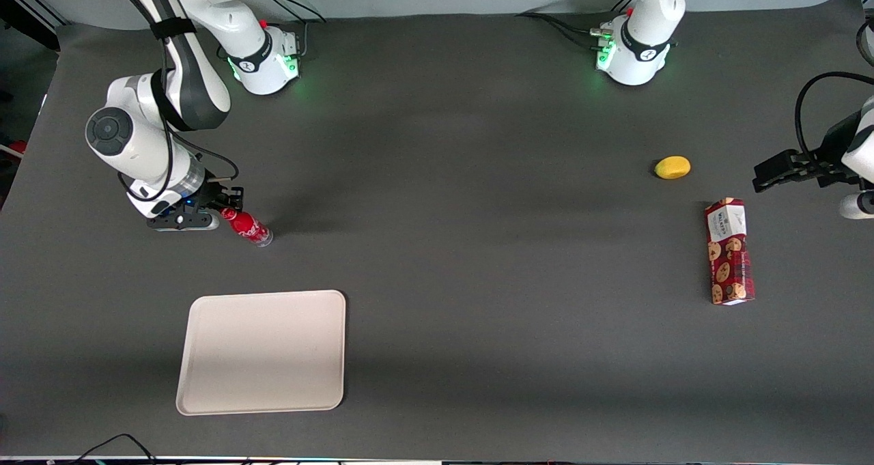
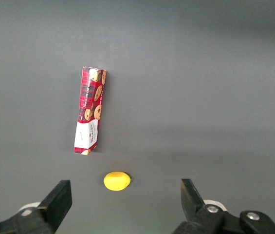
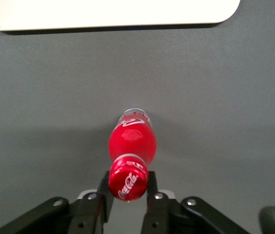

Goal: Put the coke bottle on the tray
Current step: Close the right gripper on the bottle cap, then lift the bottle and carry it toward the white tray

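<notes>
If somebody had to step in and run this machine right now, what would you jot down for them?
Gripper: shut on the coke bottle at its cap, fingers on either side of the neck.
Bottle: upright or close to it, base at or near the table, at the working arm's end; whether it is lifted yet I cannot tell.
Tray: nearer the front camera than the bottle, nothing on it.
Done: bottle grasped.
Left: lift it, carry it to the tray, set it down, let go.
Cookie box and a yellow fruit lie toward the parked arm's end, out of the way.
</notes>
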